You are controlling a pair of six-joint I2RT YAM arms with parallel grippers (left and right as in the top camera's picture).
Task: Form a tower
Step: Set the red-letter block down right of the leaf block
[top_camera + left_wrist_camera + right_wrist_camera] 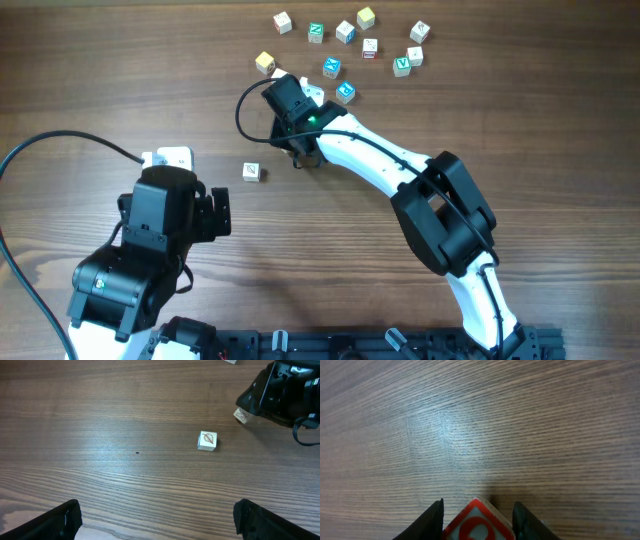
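- Gripping a red-marked cube [477, 522], the right hand [477, 527] has its two dark fingers [431, 521] against the cube's sides, with the jaws partly closed around it. In the right wrist view the cube sits corner-up, showing a pale face with a red border and a curved red mark.
- From overhead, the right hand [302, 153] is over the middle of the worktop [100, 80], a little toward the far edge. The held cube is hidden beneath it there.
- A pale yellow cube lies near the far edge, just beyond the right hand's black body and apart from the fingers. From above, it shows clearly on the worktop, with a sliver of white beside it.
- Loose cubes [345, 32] lie scattered along the far edge to the right of that yellow cube, some with green or blue faces.
- A single leaf cube [251, 172] [207, 441] lies flat on the worktop between the two hands, touching nothing.
- The left hand [217, 212] [160, 525] is spread wide and holds nothing. It hangs over the near left part of the worktop, well apart from the cubes along the far edge.
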